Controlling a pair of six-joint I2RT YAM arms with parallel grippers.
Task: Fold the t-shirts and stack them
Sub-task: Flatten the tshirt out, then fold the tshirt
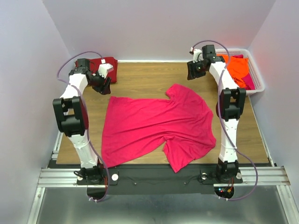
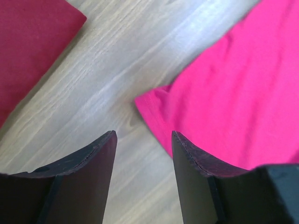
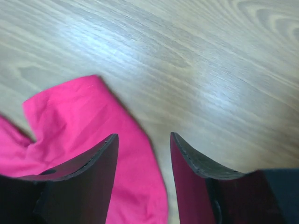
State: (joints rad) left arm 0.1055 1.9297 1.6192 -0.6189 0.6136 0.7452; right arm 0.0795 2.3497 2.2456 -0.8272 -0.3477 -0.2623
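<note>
Left claw and right claw both stand open and empty above the far corners of the pink shirt, which lies spread and rumpled on the counter. Pinch each corner deep and level before folding.

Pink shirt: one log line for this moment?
pink shirt unfolded | left fingers open, empty, by shirt corner | right fingers open, empty, over sleeve

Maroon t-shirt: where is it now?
Top view: the folded maroon t-shirt lies at the far-left corner of the table, just behind the left gripper, apart from the spread pink t-shirt.
</note>
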